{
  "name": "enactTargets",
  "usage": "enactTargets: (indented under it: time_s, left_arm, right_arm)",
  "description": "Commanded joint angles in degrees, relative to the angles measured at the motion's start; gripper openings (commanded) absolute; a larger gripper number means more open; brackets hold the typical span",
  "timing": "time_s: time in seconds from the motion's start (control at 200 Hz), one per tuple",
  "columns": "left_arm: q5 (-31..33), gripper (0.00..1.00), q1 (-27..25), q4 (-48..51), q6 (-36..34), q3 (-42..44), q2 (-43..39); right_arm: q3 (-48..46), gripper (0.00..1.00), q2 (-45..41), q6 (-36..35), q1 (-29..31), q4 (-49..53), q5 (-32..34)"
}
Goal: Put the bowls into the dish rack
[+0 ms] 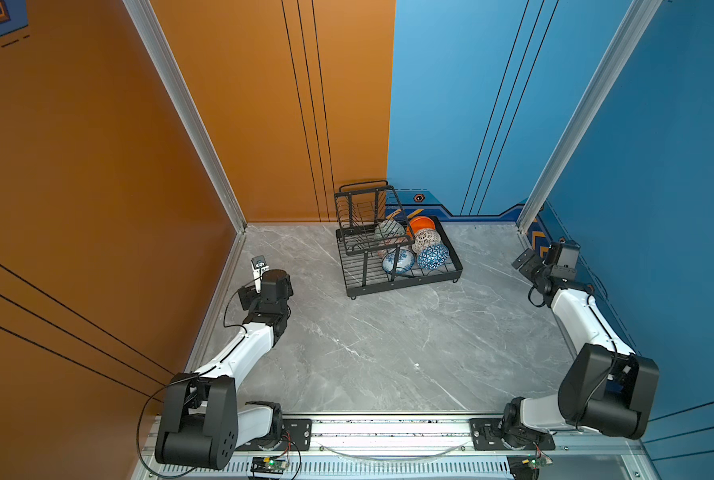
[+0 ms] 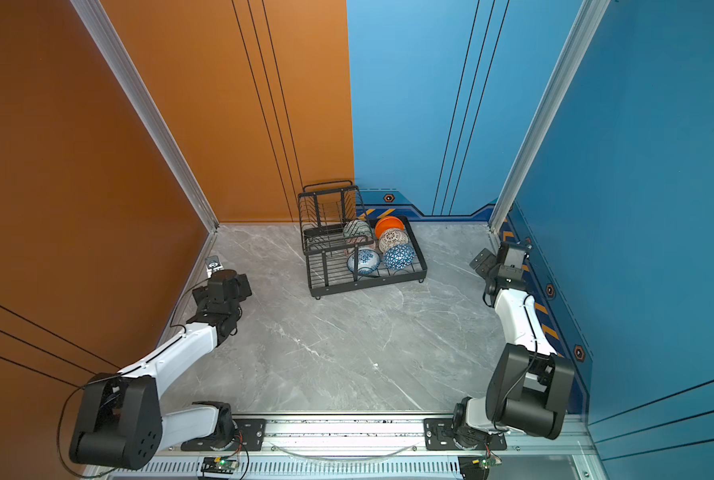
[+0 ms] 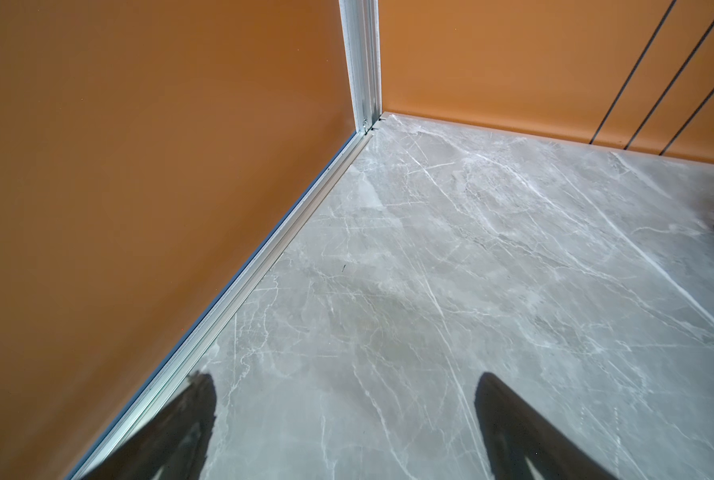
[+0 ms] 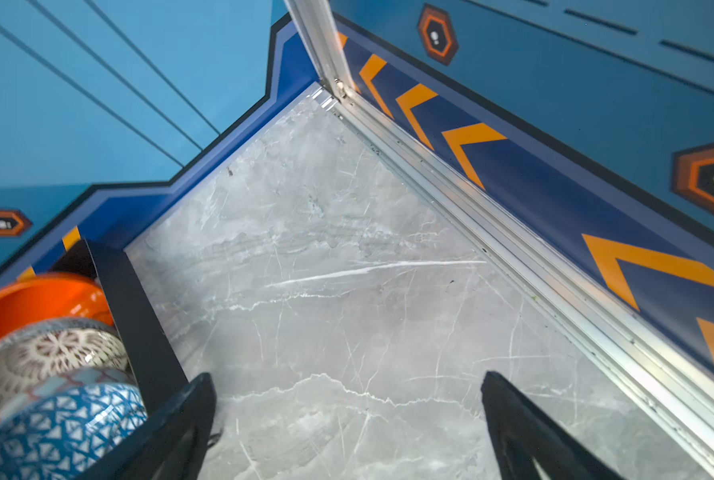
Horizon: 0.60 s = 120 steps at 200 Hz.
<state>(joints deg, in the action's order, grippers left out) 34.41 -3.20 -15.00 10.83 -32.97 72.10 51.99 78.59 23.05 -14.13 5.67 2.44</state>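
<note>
The black wire dish rack (image 1: 450,272) (image 2: 417,272) stands at the back middle of the table. Several bowls lie in its tray: plain orange (image 1: 421,224), white-black lattice (image 1: 426,241), blue-white triangle (image 1: 433,256), blue-white floral (image 1: 397,262) and pale green (image 1: 388,230) against the upper tier. In the right wrist view the rack's wall (image 4: 139,316) shows beside the orange (image 4: 39,303), lattice (image 4: 56,357) and triangle (image 4: 56,428) bowls. My left gripper (image 3: 346,384) is open over bare table near the orange wall. My right gripper (image 4: 347,386) is open and empty, just right of the rack.
Grey marble tabletop (image 1: 388,353) with orange walls left and back, blue walls right. Aluminium rails (image 3: 263,266) (image 4: 492,232) run along the table's side edges. The left wrist (image 1: 274,286) and right wrist (image 1: 558,266) hang by the side walls.
</note>
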Motion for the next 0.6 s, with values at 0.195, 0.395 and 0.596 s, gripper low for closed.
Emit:
enactTargets:
  time_s: [0.195,0.395,0.596]
  left_arm:
    - [-5.2,0.98,2.9,-14.4,1.4,6.5,7.1]
    - [-11.5,0.98,4.5,-18.0,-1.1,5.5,10.1]
    - [-12.6,0.98,4.5,-19.7,-1.7,5.8,11.0]
  right_arm:
    - [-13.9,1.0,-4.1,-10.1,2.3,-15.8,1.4]
    - [-22.2,1.0,-3.4,-11.5,2.6,-26.5,1.5]
    - [-27.4,1.0,-0.4,-11.1,5.1,-38.3,1.6]
